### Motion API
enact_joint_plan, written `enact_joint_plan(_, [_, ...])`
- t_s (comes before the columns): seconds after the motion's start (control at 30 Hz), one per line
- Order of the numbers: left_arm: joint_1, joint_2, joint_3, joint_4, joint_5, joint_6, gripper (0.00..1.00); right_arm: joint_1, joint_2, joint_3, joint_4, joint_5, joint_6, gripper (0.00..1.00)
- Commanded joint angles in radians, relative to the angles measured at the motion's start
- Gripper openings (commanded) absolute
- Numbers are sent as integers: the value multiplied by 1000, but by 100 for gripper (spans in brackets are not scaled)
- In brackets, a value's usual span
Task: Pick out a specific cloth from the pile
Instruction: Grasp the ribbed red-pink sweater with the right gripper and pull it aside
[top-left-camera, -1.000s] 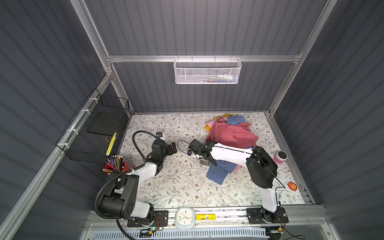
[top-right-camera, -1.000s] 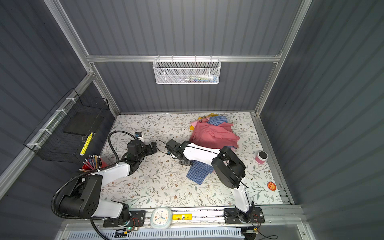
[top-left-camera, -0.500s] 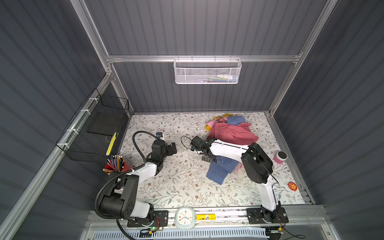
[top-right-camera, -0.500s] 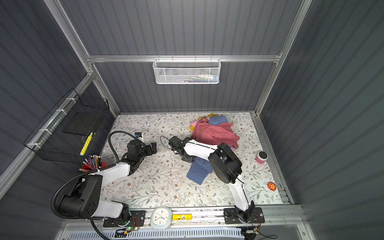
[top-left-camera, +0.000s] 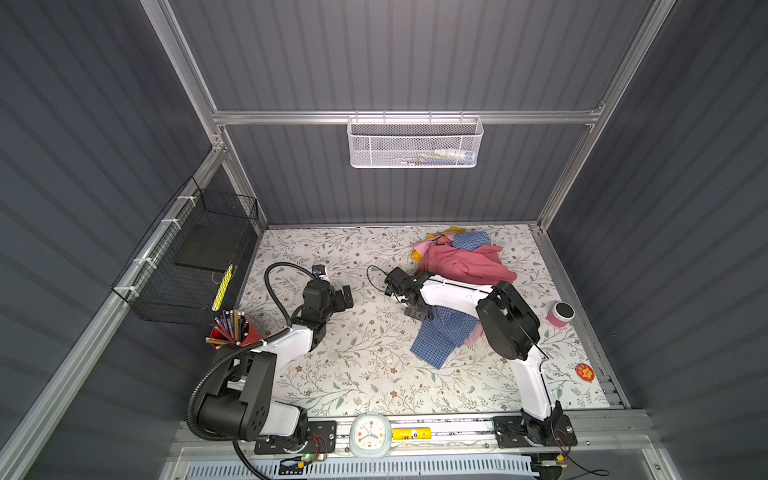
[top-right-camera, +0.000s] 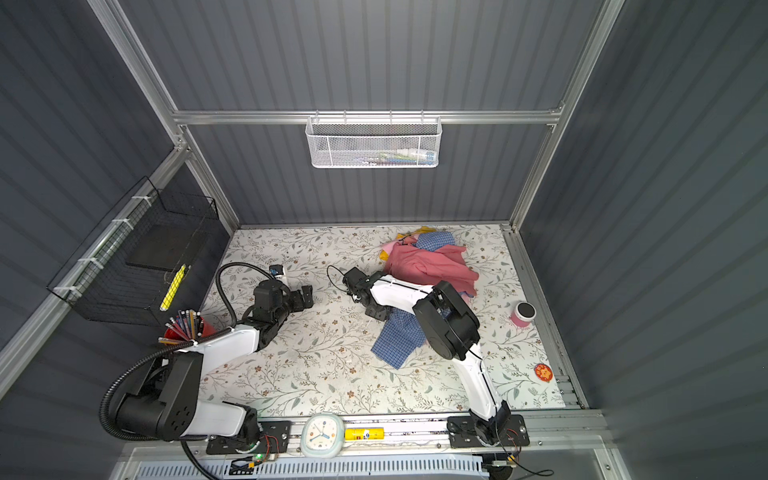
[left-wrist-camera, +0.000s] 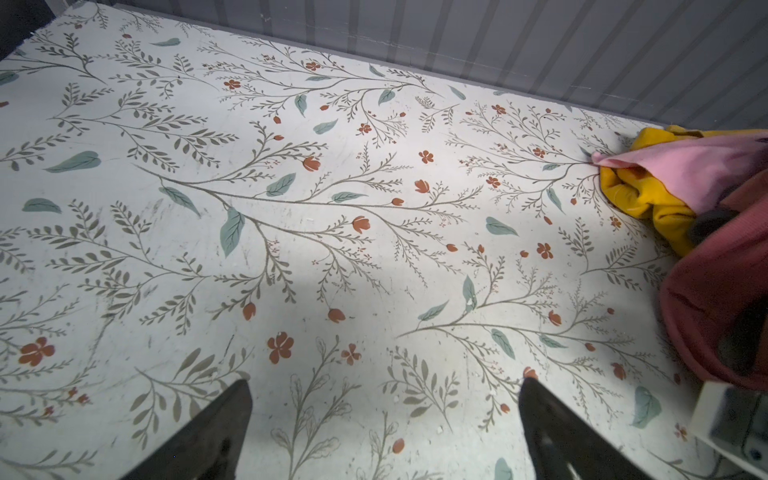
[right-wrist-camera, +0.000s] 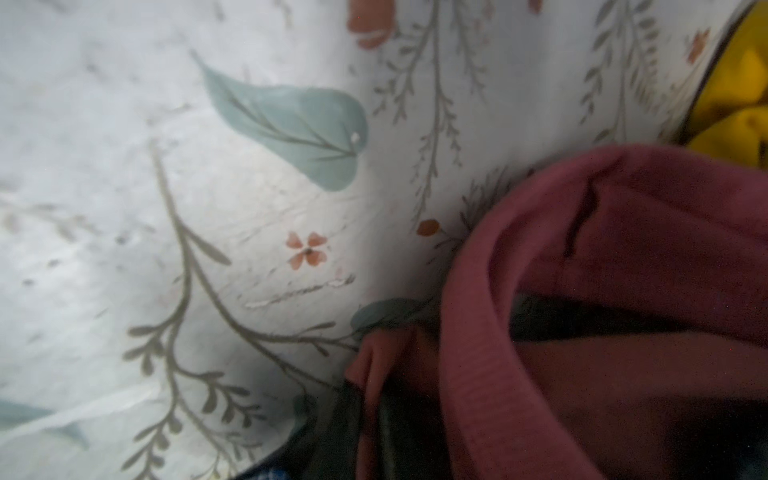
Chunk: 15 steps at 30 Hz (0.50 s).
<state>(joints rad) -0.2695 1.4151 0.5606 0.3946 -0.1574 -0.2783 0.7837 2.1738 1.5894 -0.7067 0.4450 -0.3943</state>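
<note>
While your left gripper (left-wrist-camera: 384, 388) sits released, jaws wide, over the floral table (top-left-camera: 353, 374) on the left, your right gripper (top-left-camera: 415, 312) is clenched on a fold of the cloth (right-wrist-camera: 374, 365), salmon with dark trim, at the near left edge of the pile (top-left-camera: 461, 262), tucked beneath a rose-red shirt (right-wrist-camera: 623, 232)

Left jaws wide; right jaws clamped.

I could read nothing: the clock (top-left-camera: 370, 433) showed a dial too small for numerals, the yellow label (top-left-camera: 411, 434) beside it was blurred, and the red round sticker (top-left-camera: 584, 371) bore marks I could not make out
</note>
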Motion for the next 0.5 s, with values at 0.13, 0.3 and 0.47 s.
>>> enact_joint_plan(0.13, [1,-18,11,-23,-7,0,100,-7,-135,-9,13,-29,100,0])
enact_joint_plan(0.3, [1,-4,27,-33,-7,7,100,-10,-241,-17,17,-30,152,0])
enact_joint_plan(0.47, [1,-2,29,-33,3,3,100,-20,-306,6,-13,-18,183,0])
